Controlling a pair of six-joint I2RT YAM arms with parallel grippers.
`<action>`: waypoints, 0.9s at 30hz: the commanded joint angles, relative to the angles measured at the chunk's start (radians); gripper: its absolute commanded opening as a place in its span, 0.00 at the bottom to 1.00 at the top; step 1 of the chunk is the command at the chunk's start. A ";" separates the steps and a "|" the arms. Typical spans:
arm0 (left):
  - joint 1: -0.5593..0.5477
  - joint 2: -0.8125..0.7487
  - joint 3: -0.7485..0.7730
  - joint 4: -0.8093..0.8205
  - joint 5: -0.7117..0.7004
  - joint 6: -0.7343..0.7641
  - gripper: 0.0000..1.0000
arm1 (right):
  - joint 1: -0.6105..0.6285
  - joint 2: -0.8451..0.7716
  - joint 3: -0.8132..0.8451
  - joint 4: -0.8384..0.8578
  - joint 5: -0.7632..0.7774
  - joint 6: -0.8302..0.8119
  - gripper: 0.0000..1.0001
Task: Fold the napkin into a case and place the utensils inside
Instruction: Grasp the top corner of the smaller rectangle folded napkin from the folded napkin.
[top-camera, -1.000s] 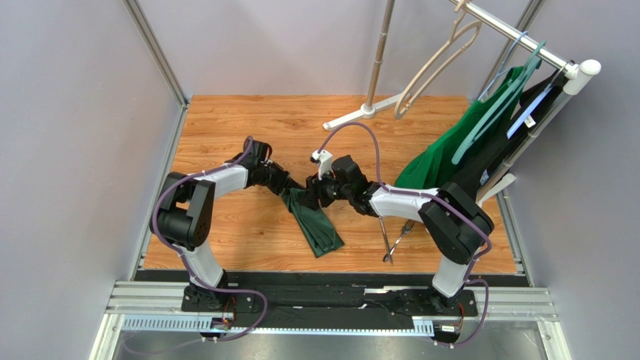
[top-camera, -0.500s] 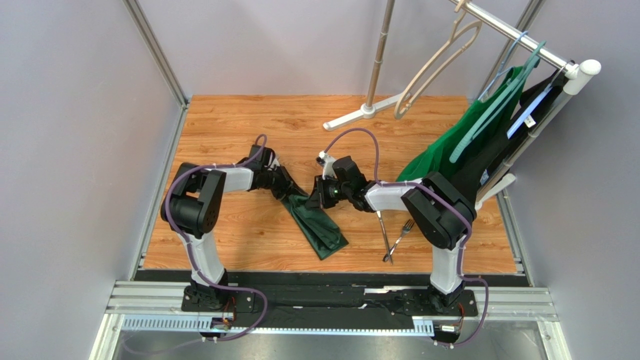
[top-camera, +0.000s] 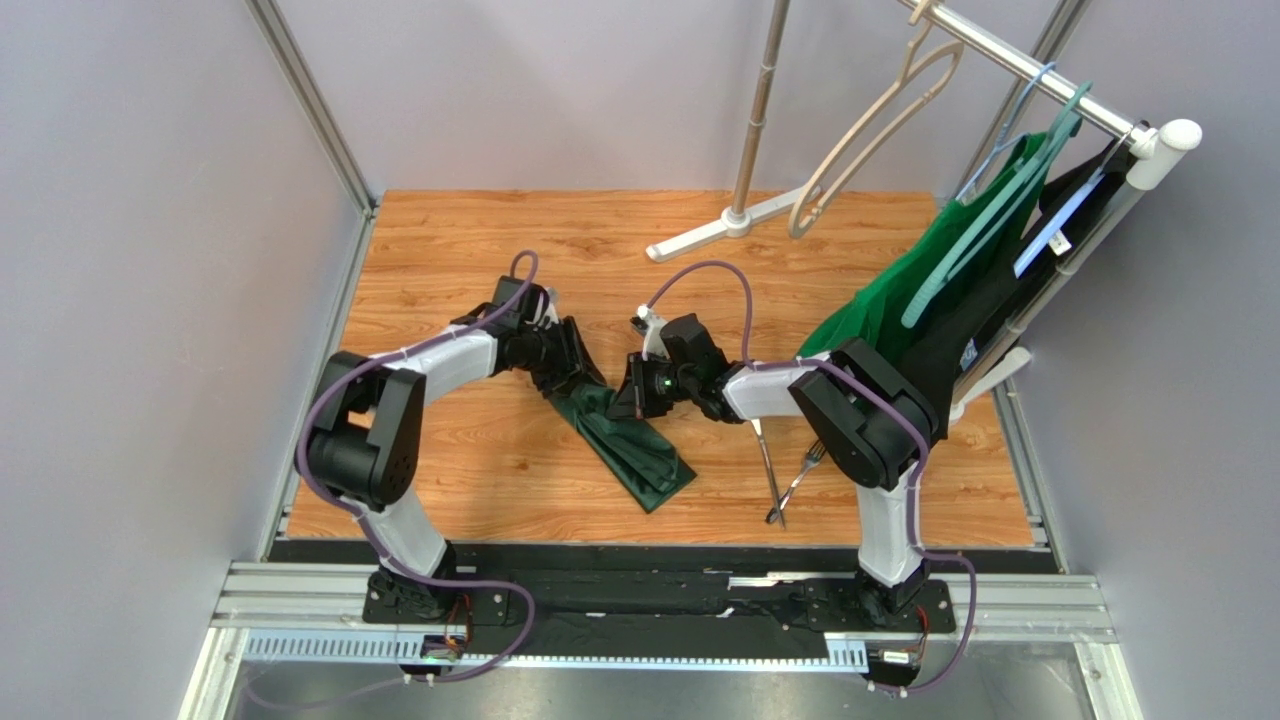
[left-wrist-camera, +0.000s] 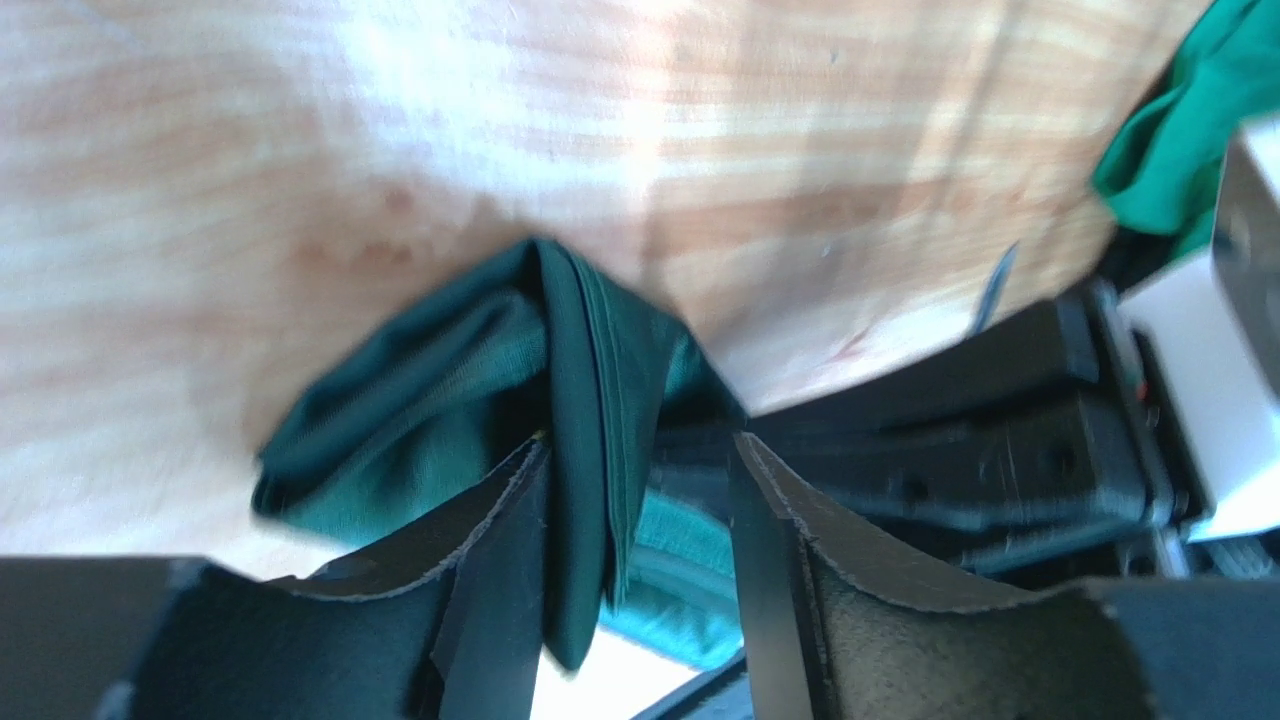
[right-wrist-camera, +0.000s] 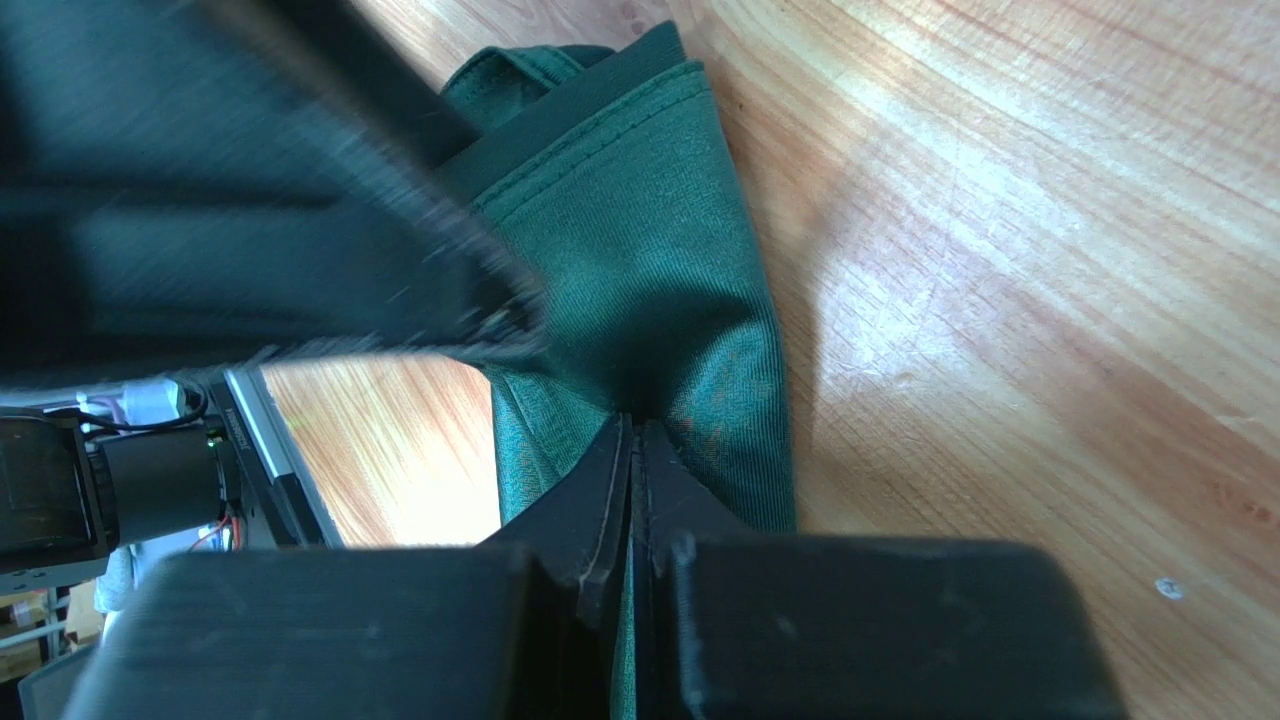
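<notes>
The napkin (top-camera: 639, 450) is a dark green cloth folded into a narrow strip that lies slantwise on the wooden table, its upper end bunched between my two grippers. My left gripper (top-camera: 583, 375) is at that upper end with its jaws open; in the left wrist view a fold of the napkin (left-wrist-camera: 436, 390) hangs loose between the fingers (left-wrist-camera: 496, 585), against the left one (left-wrist-camera: 639, 525). My right gripper (right-wrist-camera: 631, 428) is shut on the middle of the napkin's width and stands just right of the left one (top-camera: 628, 402). The utensils (top-camera: 784, 477), two slim silver pieces, lie to the right of the strip.
A clothes rack stands at the back, its white foot (top-camera: 721, 225) on the table. A bright green garment (top-camera: 887, 308) on a teal hanger hangs at the right. Grey walls close both sides. A metal rail (top-camera: 661, 600) runs along the near edge.
My left gripper has opened and let go of the napkin's upper end. My right gripper has closed on the cloth beside it. The strip has settled flatter on the table.
</notes>
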 joint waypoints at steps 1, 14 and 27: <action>-0.042 -0.111 0.038 -0.140 -0.145 0.131 0.52 | -0.004 0.018 0.017 -0.005 0.013 -0.005 0.01; -0.058 -0.069 0.091 -0.218 -0.220 0.157 0.30 | 0.008 -0.034 0.017 -0.049 0.032 -0.074 0.04; 0.049 -0.091 0.058 -0.137 0.143 -0.157 0.00 | 0.131 -0.237 0.009 -0.134 0.292 -0.439 0.43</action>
